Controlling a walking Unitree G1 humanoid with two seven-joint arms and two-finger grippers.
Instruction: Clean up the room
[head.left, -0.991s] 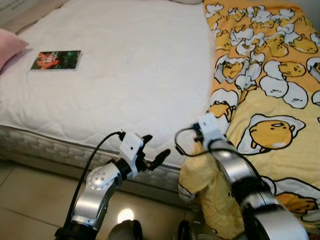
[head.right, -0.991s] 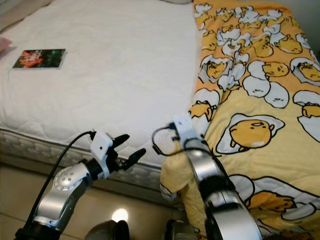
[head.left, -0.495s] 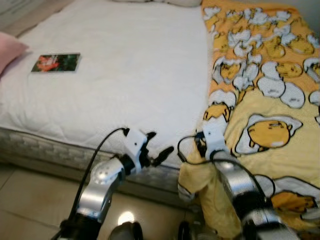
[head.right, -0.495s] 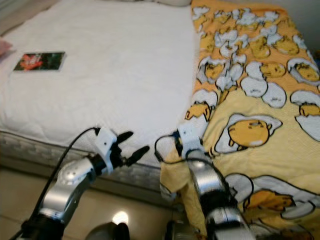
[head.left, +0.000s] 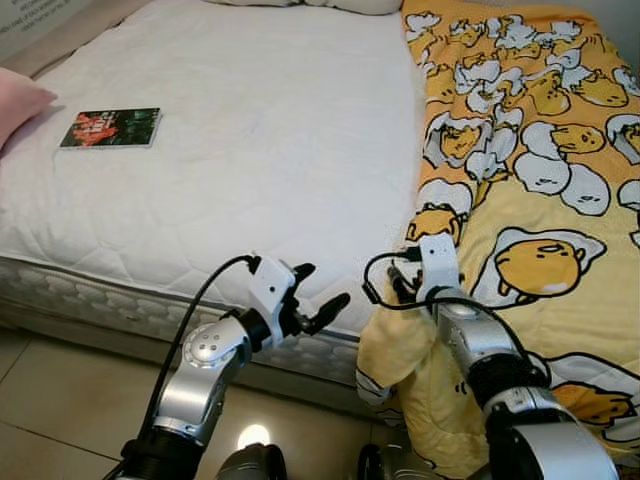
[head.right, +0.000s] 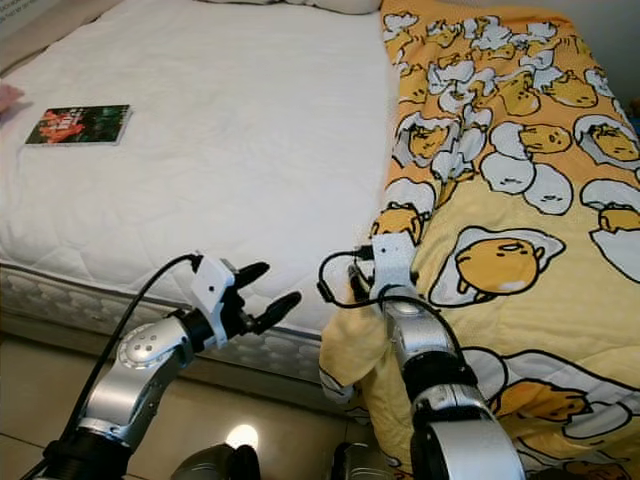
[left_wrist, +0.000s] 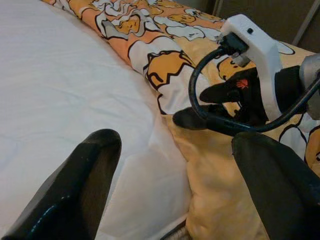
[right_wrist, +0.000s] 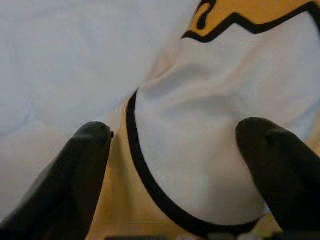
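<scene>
The right pincer (right_wrist: 170, 150), fingers spread, sits at the near edge of the yellow blanket (head.left: 540, 200), whose long axis runs straight ahead up the bed (head.left: 250, 150), while the open left pincer (head.left: 315, 300) hovers just beside it.

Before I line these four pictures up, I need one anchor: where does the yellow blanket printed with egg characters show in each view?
Left eye view: yellow egg-print blanket covers the bed's right side, its edge beside the right hand.
Right eye view: same place.
Left wrist view: upper part and right.
Right wrist view: close up between the fingers.
Shared landmark: white quilted mattress.
</scene>
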